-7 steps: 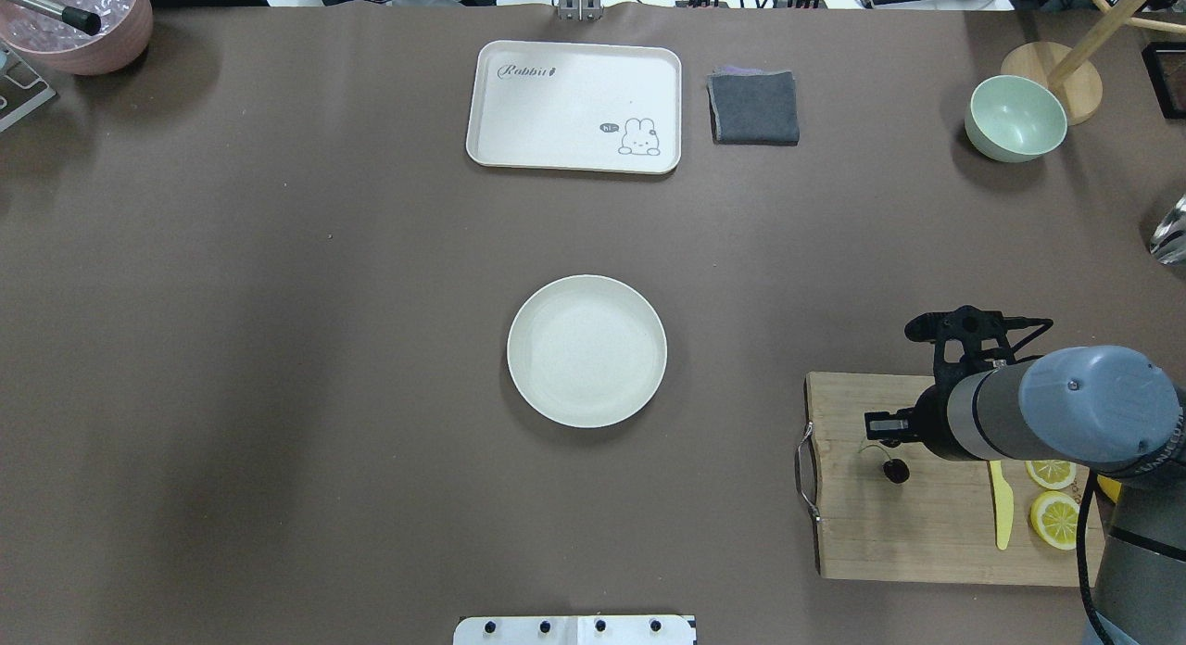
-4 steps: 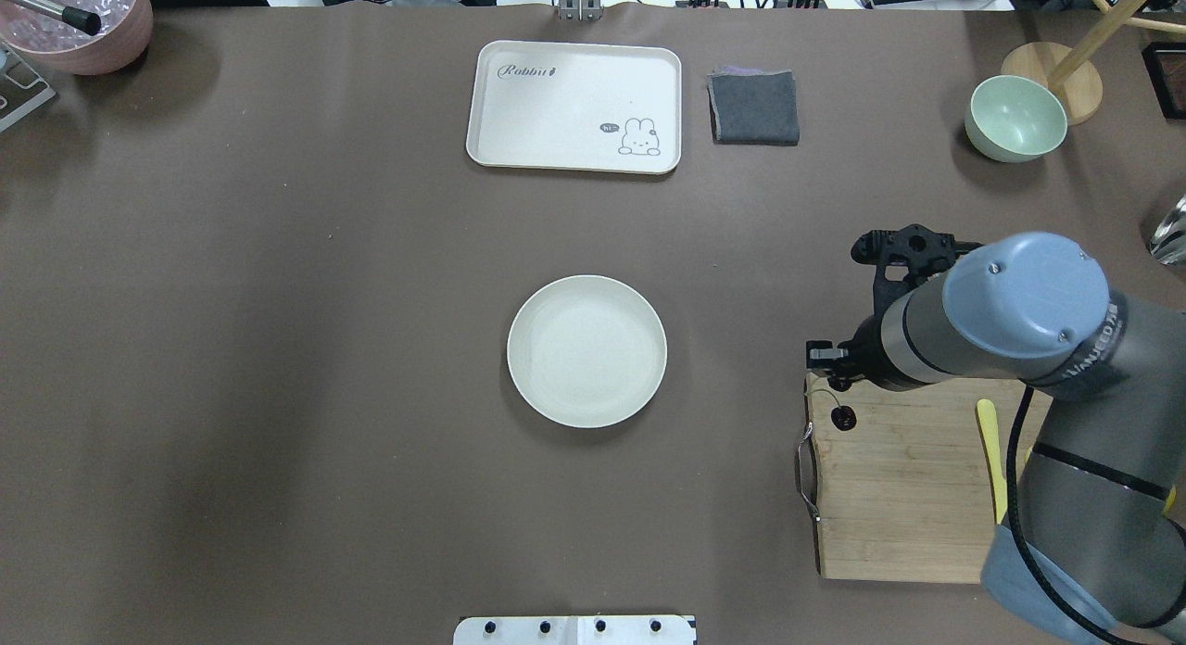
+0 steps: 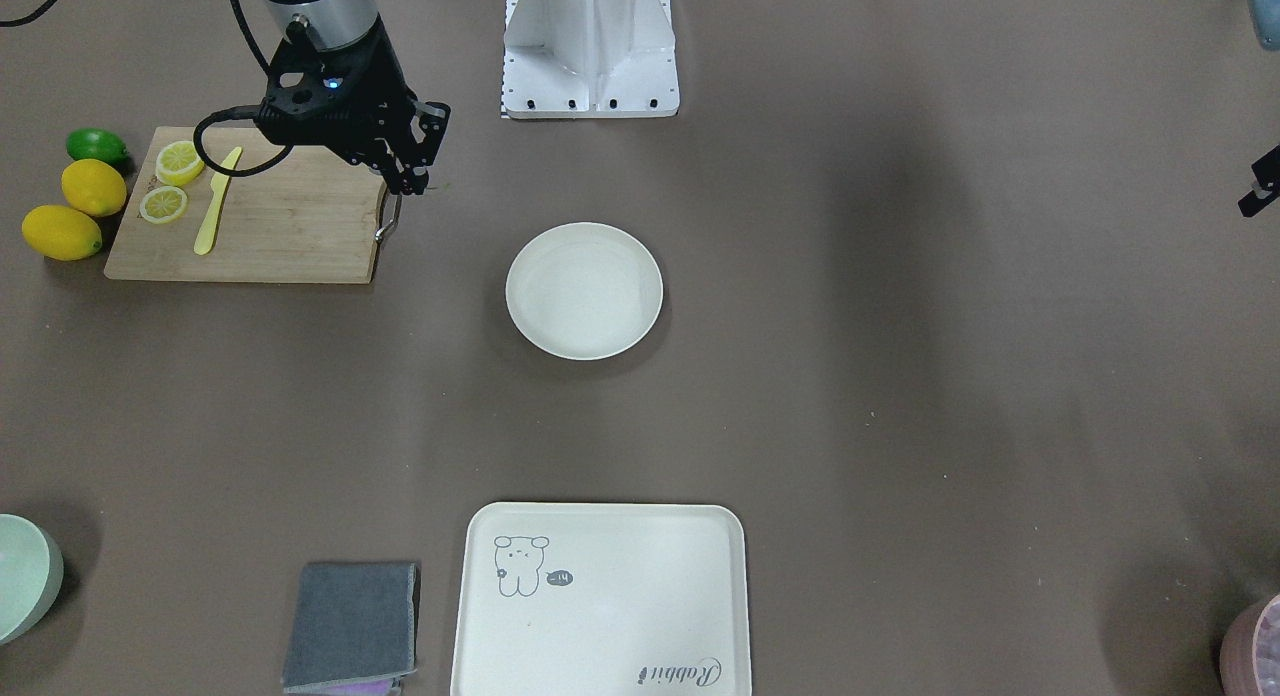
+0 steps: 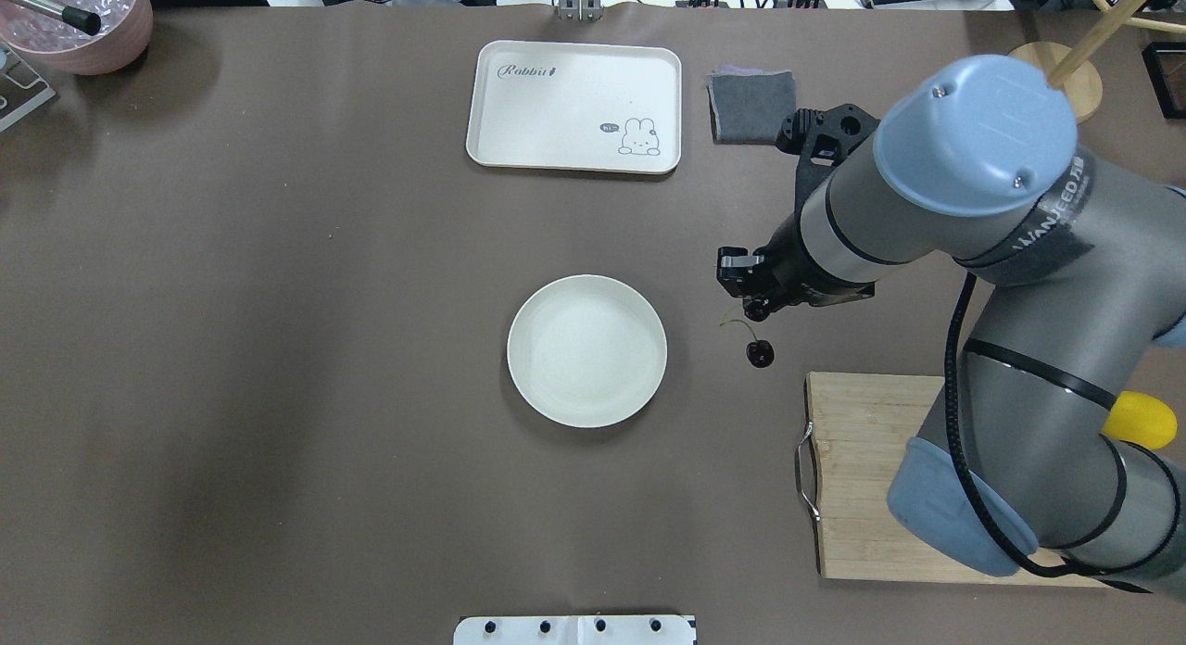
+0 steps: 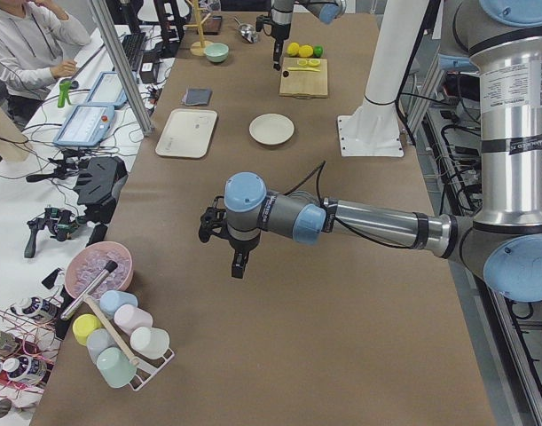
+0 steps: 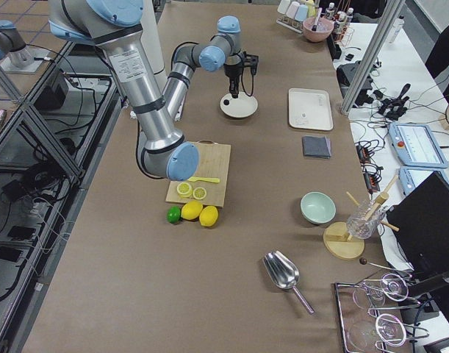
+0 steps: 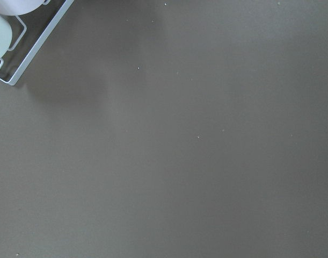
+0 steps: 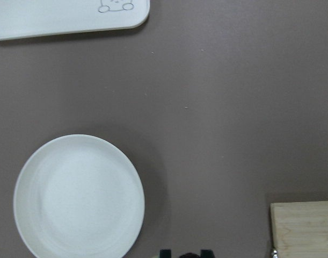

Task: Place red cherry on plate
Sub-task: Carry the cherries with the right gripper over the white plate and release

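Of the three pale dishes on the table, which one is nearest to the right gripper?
The round cream plate, which sits close to the right gripper. The rectangular tray lies farther off, and the green bowl farther still.

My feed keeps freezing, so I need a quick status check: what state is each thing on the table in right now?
red cherry: hanging from the right gripper, in the air short of the plate.
right gripper: shut on the cherry.
plate: empty, upright.
left gripper: open or shut cannot be told.
tray: empty.
green bowl: upright, empty.
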Available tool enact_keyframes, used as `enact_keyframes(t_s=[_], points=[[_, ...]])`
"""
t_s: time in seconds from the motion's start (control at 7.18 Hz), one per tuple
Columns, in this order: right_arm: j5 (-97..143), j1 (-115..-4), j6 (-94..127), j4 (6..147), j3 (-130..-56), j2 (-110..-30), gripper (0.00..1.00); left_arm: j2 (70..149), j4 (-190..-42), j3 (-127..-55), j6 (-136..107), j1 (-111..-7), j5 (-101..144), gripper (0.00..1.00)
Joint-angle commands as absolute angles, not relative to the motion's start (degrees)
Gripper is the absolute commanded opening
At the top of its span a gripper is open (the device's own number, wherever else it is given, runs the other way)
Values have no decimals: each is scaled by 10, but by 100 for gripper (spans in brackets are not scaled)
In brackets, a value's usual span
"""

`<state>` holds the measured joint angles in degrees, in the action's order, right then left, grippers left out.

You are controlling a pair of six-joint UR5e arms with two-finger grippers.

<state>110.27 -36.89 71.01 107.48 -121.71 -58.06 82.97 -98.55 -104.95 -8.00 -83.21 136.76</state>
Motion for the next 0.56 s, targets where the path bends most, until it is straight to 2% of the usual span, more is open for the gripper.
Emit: enact_keyframes(t_s=[0.0,0.42], points=[[1073,-340,737,1101,-1153,-486,0,830,-986,-1048,-80,-830,1368,98],[987,-259,787,1047,-1067,-471,0,830,-990,-1048,-80,-830,1368,98]])
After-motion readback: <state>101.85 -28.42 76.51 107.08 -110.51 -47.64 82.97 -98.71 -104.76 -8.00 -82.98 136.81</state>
